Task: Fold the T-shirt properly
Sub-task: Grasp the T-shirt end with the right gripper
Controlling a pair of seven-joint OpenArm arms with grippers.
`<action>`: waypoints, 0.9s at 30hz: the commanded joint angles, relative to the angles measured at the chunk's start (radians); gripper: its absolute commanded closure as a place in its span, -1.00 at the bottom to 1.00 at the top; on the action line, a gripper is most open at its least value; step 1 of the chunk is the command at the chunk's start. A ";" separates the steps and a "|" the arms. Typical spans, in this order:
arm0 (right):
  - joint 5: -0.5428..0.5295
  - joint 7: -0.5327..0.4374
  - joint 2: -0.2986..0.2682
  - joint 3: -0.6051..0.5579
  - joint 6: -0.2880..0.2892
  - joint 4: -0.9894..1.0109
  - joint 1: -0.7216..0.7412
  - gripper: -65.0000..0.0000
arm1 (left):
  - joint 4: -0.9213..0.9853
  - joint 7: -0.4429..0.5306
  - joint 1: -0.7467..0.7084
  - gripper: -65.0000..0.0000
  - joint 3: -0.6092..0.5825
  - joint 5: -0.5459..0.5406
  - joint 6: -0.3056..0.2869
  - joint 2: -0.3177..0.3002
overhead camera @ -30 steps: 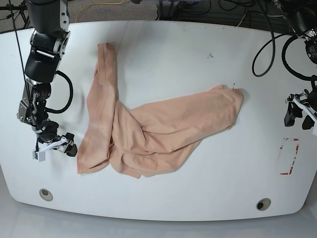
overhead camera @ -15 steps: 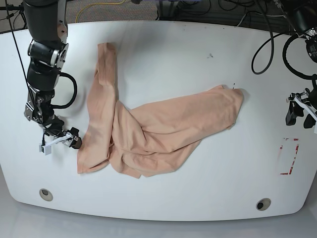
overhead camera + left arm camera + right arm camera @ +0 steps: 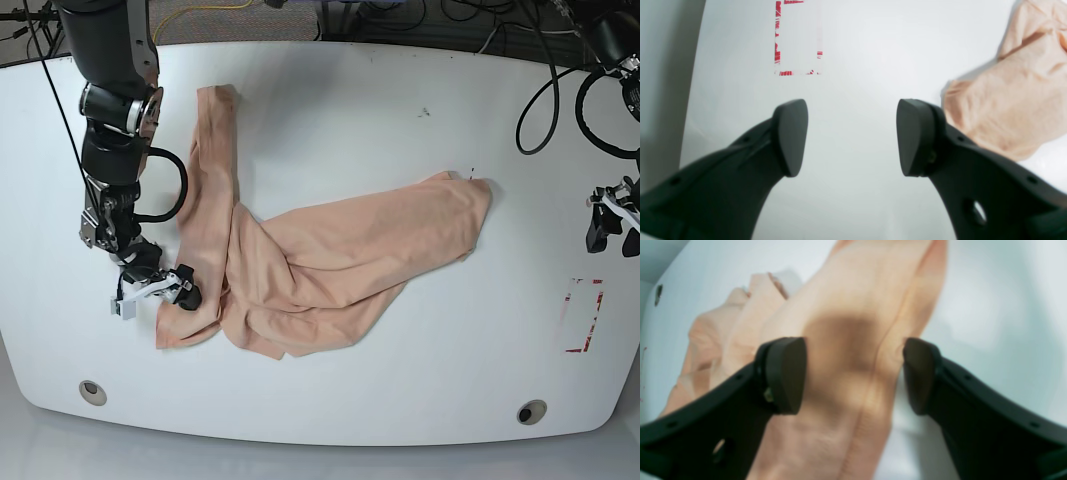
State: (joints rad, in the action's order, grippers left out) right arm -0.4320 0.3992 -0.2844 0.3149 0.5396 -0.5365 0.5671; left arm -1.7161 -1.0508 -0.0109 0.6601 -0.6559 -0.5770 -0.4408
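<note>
The peach T-shirt (image 3: 320, 255) lies crumpled on the white table (image 3: 330, 110), with one long strip running toward the far edge and a wider part spread to the right. My right gripper (image 3: 183, 296) sits at the near end of that strip. In the right wrist view the right gripper (image 3: 853, 376) is open, its fingers either side of a fold of the T-shirt (image 3: 846, 306) without pinching it. My left gripper (image 3: 612, 228) hangs open by the table's right edge. In the left wrist view the left gripper (image 3: 850, 136) is over bare table, with a corner of the T-shirt (image 3: 1013, 100) beside its right finger.
A red-marked rectangle (image 3: 583, 315) (image 3: 796, 36) is on the table near the left gripper. Two round holes (image 3: 92, 391) (image 3: 531, 411) sit near the front edge. Cables lie beyond the far edge.
My right gripper has slid from bare table onto the near end of the shirt's left strip, staying open. The left gripper has drifted slightly toward the table's right edge.
</note>
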 commanded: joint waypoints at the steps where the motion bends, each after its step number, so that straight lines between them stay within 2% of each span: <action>1: 0.003 -0.009 0.007 -0.001 -0.006 -0.006 0.020 -0.35 | -0.019 0.022 0.002 -0.21 0.003 -0.014 -0.001 -0.022; 8: 0.003 -0.013 0.012 -0.003 -0.008 -0.004 0.034 -0.35 | -0.025 0.022 -0.014 -0.21 0.003 -0.014 -0.001 -0.020; 14: 0.003 -0.013 0.040 -0.003 -0.009 -0.004 0.040 -0.34 | -0.023 0.027 -0.030 -0.21 0.003 -0.014 -0.001 -0.020; 16: 0.003 -0.016 0.041 -0.003 -0.013 -0.004 0.040 -0.27 | -0.022 0.027 -0.031 -0.21 0.003 -0.014 -0.001 -0.020; 19: 0.003 -0.019 0.041 -0.003 -0.037 -0.004 0.040 0.08 | -0.020 0.027 -0.031 -0.21 0.003 -0.011 -0.001 -0.020; 21: 0.005 -0.019 0.041 -0.003 -0.048 -0.004 0.040 0.44 | -0.017 0.027 -0.030 -0.21 0.003 -0.011 0.001 -0.020; 22: 0.005 -0.019 0.040 -0.003 -0.054 -0.007 0.040 0.76 | -0.017 0.027 -0.028 -0.21 0.003 -0.009 0.001 -0.017; 24: 0.005 -0.019 0.037 -0.003 -0.057 -0.010 0.040 1.00 | -0.017 0.027 -0.025 -0.21 0.003 -0.008 0.001 -0.002; 27: 0.005 -0.013 0.034 -0.003 -0.056 -0.012 0.041 0.94 | -0.017 0.024 -0.024 -0.21 -0.001 -0.008 0.001 0.021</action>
State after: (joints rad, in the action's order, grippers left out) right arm -0.4183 0.3969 -0.2340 0.3126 0.4747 -0.5289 0.5770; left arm -1.7206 -1.0477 -0.0486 0.6598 -0.6514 -0.5762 -0.4175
